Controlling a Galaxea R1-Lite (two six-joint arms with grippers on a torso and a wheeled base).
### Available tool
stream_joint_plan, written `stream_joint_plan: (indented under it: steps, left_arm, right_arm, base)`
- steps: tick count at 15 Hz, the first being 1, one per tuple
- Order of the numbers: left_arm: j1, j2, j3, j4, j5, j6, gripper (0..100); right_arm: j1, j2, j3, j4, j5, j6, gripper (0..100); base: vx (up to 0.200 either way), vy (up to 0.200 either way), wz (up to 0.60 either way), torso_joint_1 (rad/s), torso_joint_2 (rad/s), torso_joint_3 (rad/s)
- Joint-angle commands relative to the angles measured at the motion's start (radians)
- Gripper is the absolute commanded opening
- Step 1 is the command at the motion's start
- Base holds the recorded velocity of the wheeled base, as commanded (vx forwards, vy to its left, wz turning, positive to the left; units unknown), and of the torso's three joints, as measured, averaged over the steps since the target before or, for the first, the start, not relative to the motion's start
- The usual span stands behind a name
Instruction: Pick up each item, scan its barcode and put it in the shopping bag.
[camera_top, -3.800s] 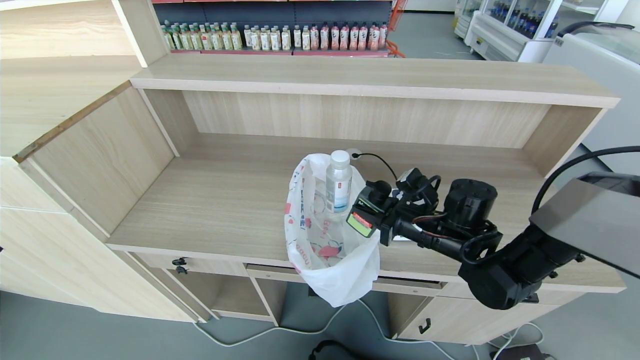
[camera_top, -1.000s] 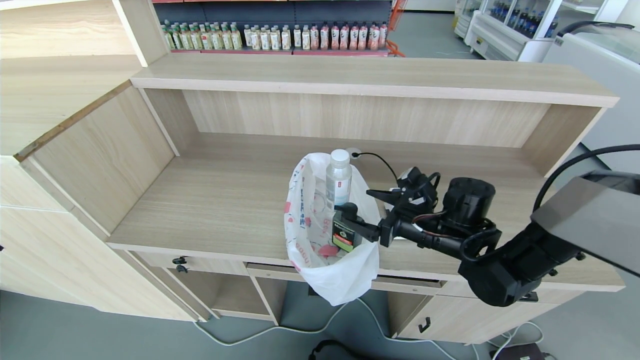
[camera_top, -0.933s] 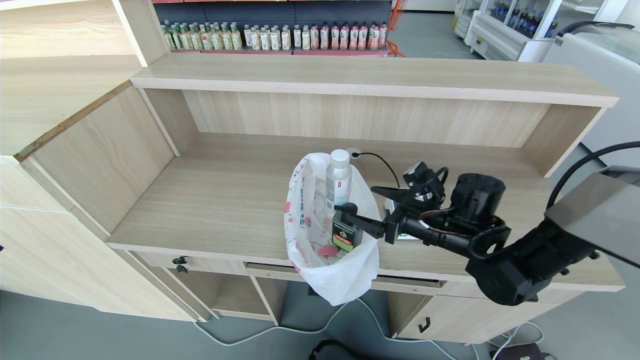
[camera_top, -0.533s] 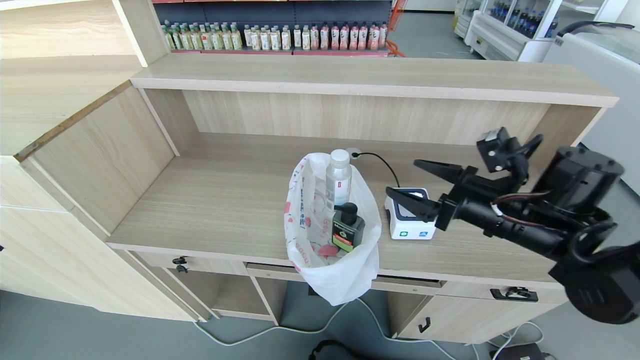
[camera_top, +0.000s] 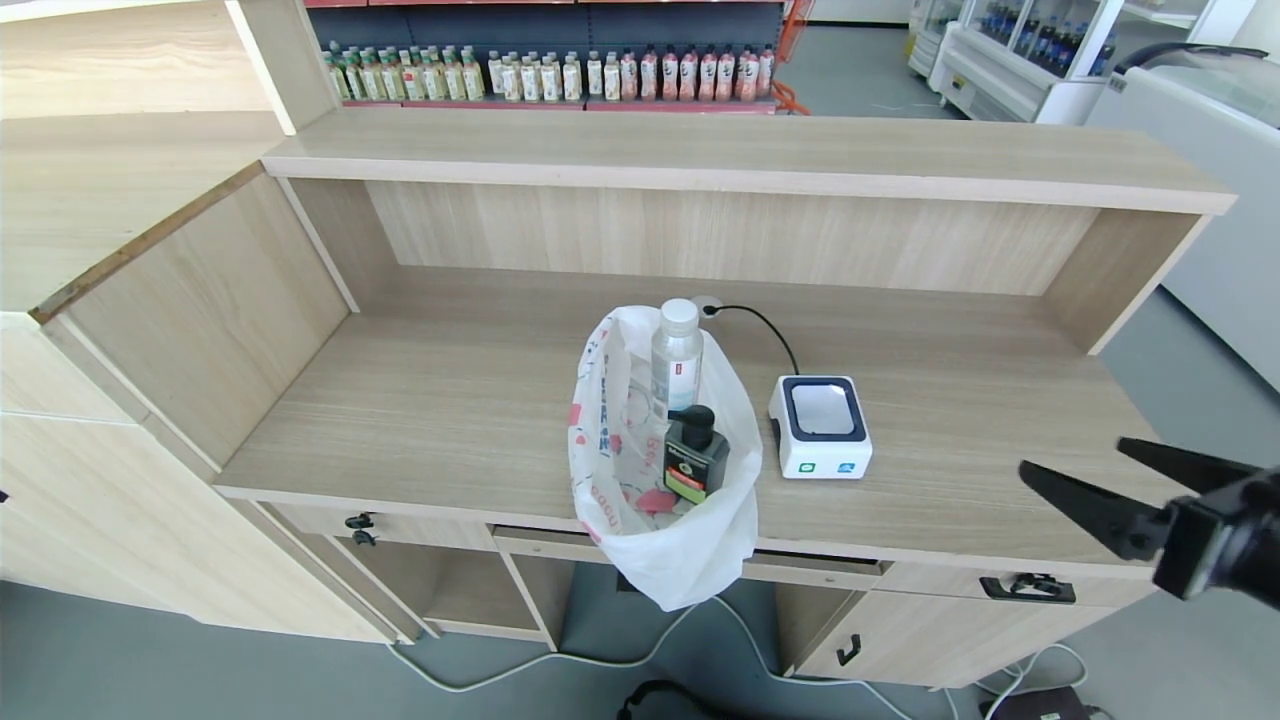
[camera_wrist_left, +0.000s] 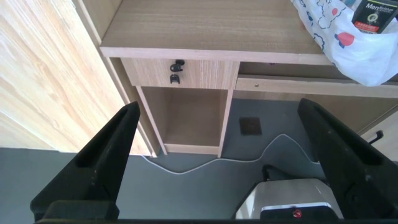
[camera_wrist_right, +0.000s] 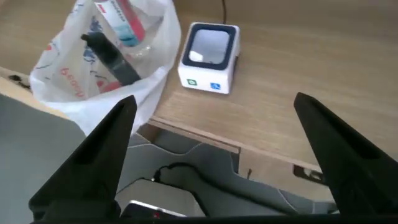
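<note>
White plastic shopping bag (camera_top: 655, 540) with red prints, sitting at the front edge of the pale wood counter (camera_top: 450, 400), mouth wide open, bottom sagging down over the edge. Inside it, a clear bottle (camera_top: 677, 360) with a white cap, standing up at the back. Right in front of that, a black pump bottle (camera_top: 695, 462) with a green and red label, also inside the bag.

Just beside the bag, on the right arm's side, a small white scanner (camera_top: 820, 428) with a dark glass top. Lies flat on the counter, with a black cable (camera_top: 760, 325) running back to a hole in the wood.

Right gripper (camera_top: 1072, 456) well apart from the bag and the scanner, near the counter's front edge at its right end. Black fingers spread wide, holding nothing.

Left gripper (camera_wrist_left: 219, 107) low down by the counter's front, above the grey floor (camera_wrist_left: 205, 193), facing an open cubby (camera_wrist_left: 183, 118) under a drawer. Fingers spread wide too, nothing between them.
</note>
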Motion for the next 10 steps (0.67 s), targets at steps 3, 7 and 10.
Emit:
stream_joint_plan:
  steps: [3,7,10]
  left_arm:
    - [0.000,0.000,0.000,0.000,0.000,0.000,100]
    - [0.000,0.000,0.000,0.000,0.000,0.000,100]
    - [0.000,0.000,0.000,0.000,0.000,0.000,100]
  right_arm:
    - [-0.057,-0.462,0.277,0.149,-0.162,-0.002,100]
    - [-0.165,-0.713,0.330,0.266,-0.116,-0.032,100]
    - [-0.175,-0.899,0.330,0.416,-0.118,-0.029,100]
  base:
    - [0.000,0.000,0.00,0.000,0.00,0.000]
    - [0.000,0.000,0.00,0.000,0.00,0.000]
    - [0.000,0.000,0.00,0.000,0.00,0.000]
